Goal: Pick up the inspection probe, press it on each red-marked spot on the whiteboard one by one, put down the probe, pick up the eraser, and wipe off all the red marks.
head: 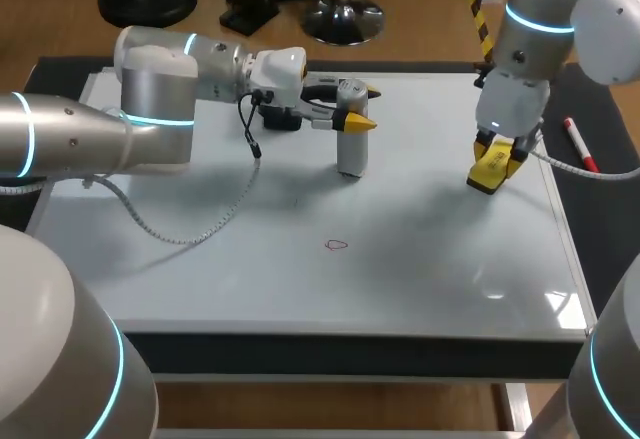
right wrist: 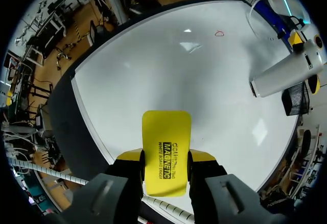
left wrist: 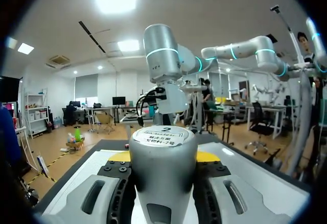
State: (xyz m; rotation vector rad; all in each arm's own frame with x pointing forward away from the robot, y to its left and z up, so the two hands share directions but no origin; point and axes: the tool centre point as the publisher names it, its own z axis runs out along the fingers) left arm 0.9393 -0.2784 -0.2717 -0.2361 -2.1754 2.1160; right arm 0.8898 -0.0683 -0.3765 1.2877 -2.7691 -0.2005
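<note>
Silver probe (head: 351, 149) stands upright on the whiteboard (head: 420, 269), back-middle of the board. The left gripper (head: 364, 106) clamps it near the top, one yellow tip on each side of the barrel, with the arm coming in roughly level from the left. The left wrist view agrees: the probe sits dead centre between the fingers (left wrist: 120, 156), its labelled cap facing the camera. The probe's bottom end looks down on the board surface; can't tell if it's actually pressing.

One red mark (head: 337, 245), a small outline, sits toward the front of the board, well apart from the probe's base.

The yellow eraser (head: 488, 175) is pinched in the right gripper (head: 497, 162), fingers on its two long sides. The gripper points down near the board's right edge. The eraser is low over the surface; contact unclear. From the right wrist view the eraser sticks out ahead of the fingers, white board beyond it, probe and red mark further out.

A red marker pen (head: 580, 145) lies on the dark table (head: 610, 229), just beside the board's right edge. A grey cable (head: 200, 231) from the left wrist droops in a loop onto the left part of the board.
</note>
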